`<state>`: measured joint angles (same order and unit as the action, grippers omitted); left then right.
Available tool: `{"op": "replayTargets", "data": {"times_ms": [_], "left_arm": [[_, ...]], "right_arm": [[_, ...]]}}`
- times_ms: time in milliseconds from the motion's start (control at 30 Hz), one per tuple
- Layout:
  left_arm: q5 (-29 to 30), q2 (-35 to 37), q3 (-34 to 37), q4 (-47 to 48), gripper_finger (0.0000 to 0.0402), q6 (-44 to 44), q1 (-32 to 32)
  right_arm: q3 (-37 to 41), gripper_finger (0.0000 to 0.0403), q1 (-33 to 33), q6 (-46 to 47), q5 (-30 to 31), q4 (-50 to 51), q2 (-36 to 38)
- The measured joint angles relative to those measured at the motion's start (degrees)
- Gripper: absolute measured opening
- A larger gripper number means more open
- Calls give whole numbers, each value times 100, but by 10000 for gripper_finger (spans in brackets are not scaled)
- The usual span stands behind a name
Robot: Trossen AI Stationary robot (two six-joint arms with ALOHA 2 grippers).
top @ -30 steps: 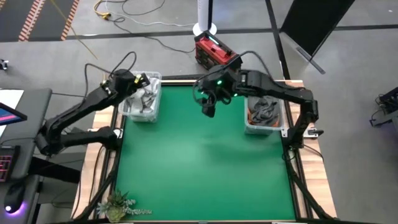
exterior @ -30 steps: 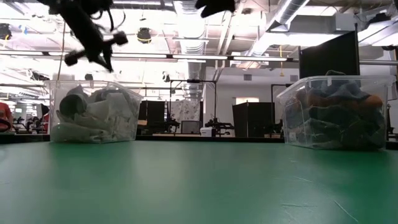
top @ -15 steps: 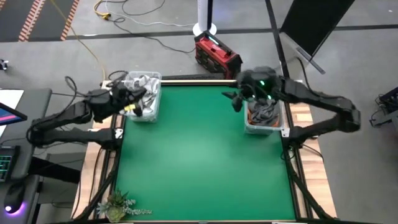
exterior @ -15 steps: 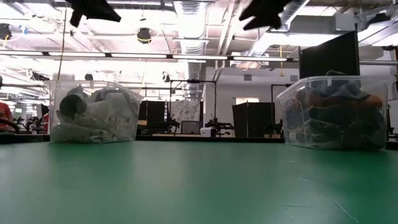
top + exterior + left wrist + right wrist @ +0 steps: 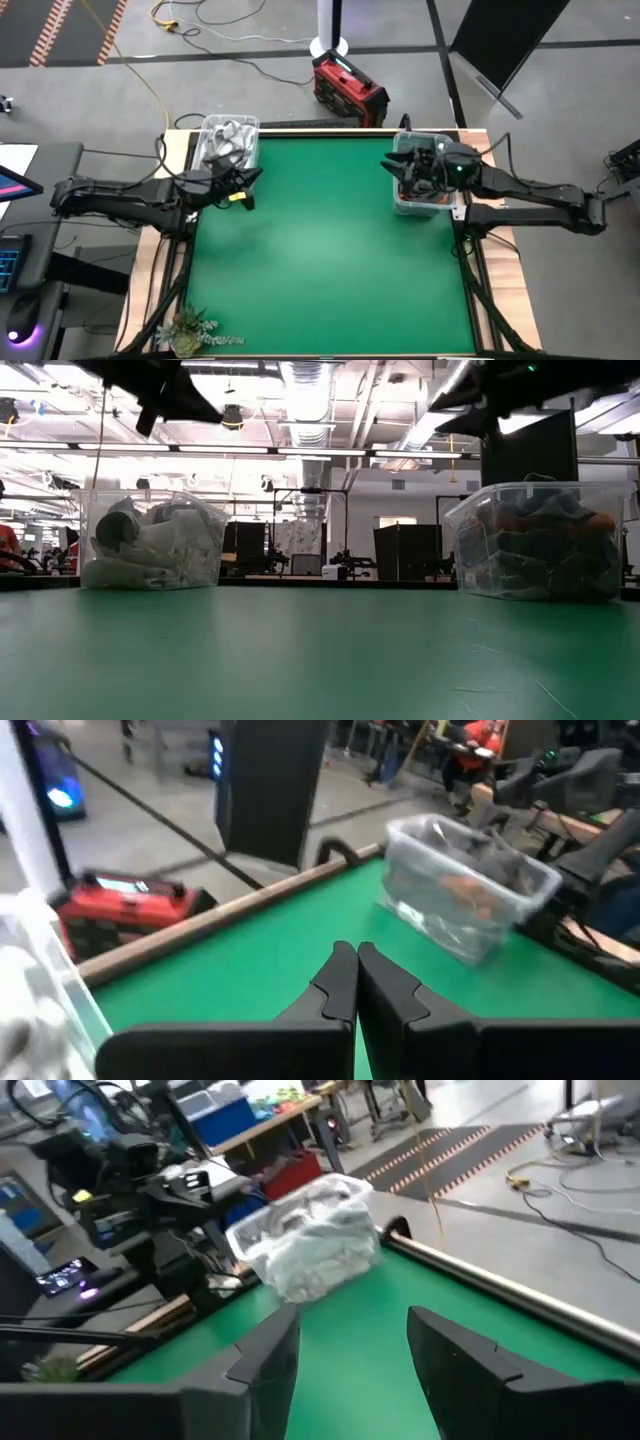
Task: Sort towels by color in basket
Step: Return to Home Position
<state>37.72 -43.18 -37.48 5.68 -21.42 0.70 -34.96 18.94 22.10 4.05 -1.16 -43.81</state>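
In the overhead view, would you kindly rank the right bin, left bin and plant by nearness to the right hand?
1. The right bin, right side, beneath the right hand.
2. The left bin, far-left side, by the left hand.
3. The plant, near-left corner.

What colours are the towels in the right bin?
Dark grey towels with some rust orange; left wrist view shows them best.
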Motion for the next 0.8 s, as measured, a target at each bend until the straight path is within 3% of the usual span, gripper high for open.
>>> {"op": "replayTargets", "data": {"times_ms": [167,467,800], "left_arm": [[-154,561,602,-136,0,-467,0],[-159,2348,1711,-268,0,-959,-12],[-334,2945,2345,-628,0,-1247,-12]], "right_arm": [[582,182,76,286,25,66,753],[1090,111,72,391,25,118,2256],[1672,60,14,901,36,651,3624]]}}
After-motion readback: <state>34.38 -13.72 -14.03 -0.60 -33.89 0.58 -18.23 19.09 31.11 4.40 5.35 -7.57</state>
